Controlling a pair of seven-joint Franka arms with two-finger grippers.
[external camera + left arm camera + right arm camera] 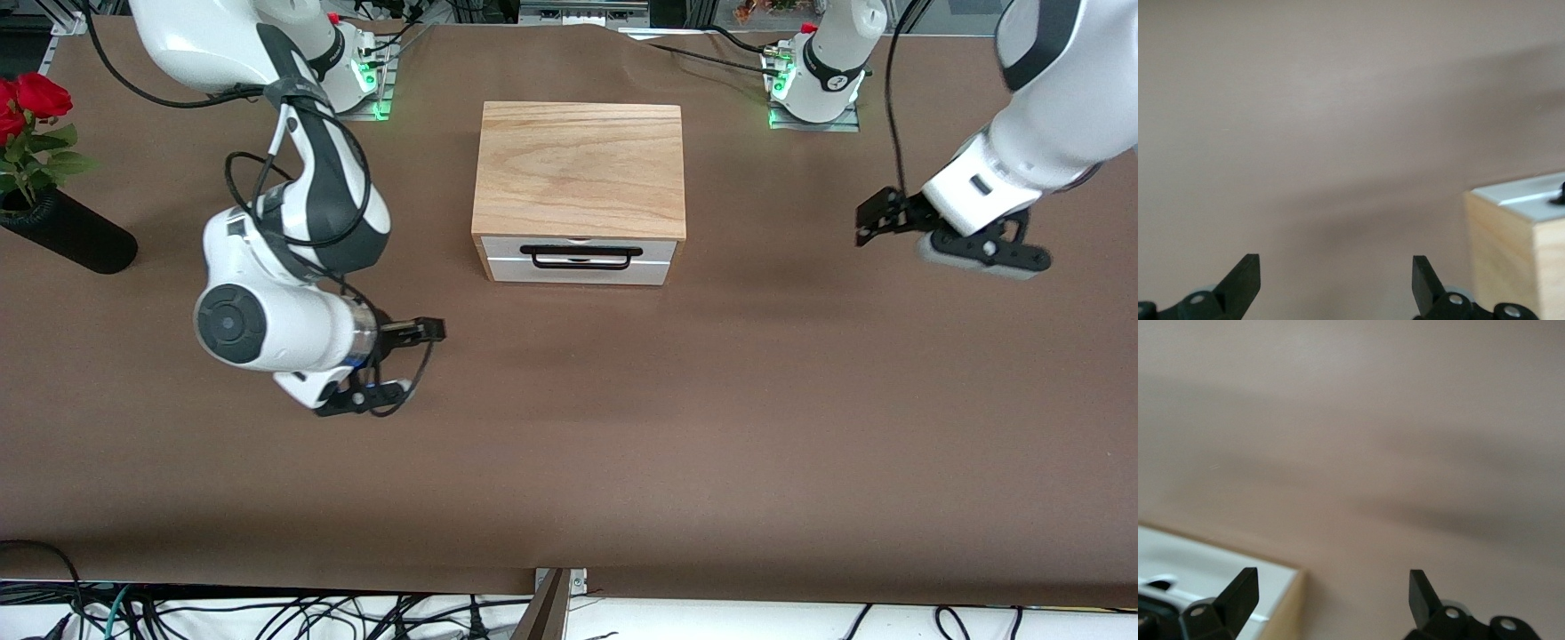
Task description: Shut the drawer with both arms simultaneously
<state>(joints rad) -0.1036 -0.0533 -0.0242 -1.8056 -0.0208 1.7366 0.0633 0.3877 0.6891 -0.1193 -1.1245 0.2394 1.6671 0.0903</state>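
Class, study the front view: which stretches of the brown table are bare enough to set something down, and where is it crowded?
The widest bare patch lies nearer the camera than the drawer, running to the table edge. Another lies between the box and the open left gripper. It is tighter between the box and the open right gripper, and around the vase of roses.

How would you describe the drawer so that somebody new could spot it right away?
Find the wooden box on the brown table, between the two robot bases. The drawer is in its side facing the front camera. Its white front and thin black handle set it apart from the plain wood.
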